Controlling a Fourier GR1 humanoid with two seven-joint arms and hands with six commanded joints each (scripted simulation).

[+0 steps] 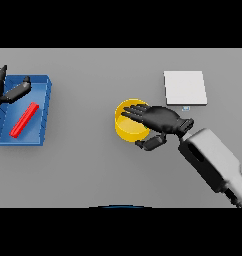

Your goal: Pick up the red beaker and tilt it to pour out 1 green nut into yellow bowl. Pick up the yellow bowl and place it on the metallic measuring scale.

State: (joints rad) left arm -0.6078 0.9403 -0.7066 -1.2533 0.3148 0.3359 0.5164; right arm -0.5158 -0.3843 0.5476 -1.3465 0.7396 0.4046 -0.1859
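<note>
Risk lies in the grip: the right hand (163, 120) spreads straight fingers over the yellow bowl (129, 126), mid-table, thumb at its near wall. Unclamped, it may tip or slide short of the scale (185, 87) by the far right edge.

Left hand (5, 90) hangs relaxed over the blue tray (43, 107) at the left edge.

Grey table (93, 170) — plain, unpatterned. Yellow bowl (128, 127), uniform colour. Blue tray (40, 85) holding 1 red beaker (24, 119). Pale silvery-white scale (185, 87), flat tone. Right hand (160, 119) and left hand (5, 90) — both black; right forearm (213, 160) light grey.
</note>
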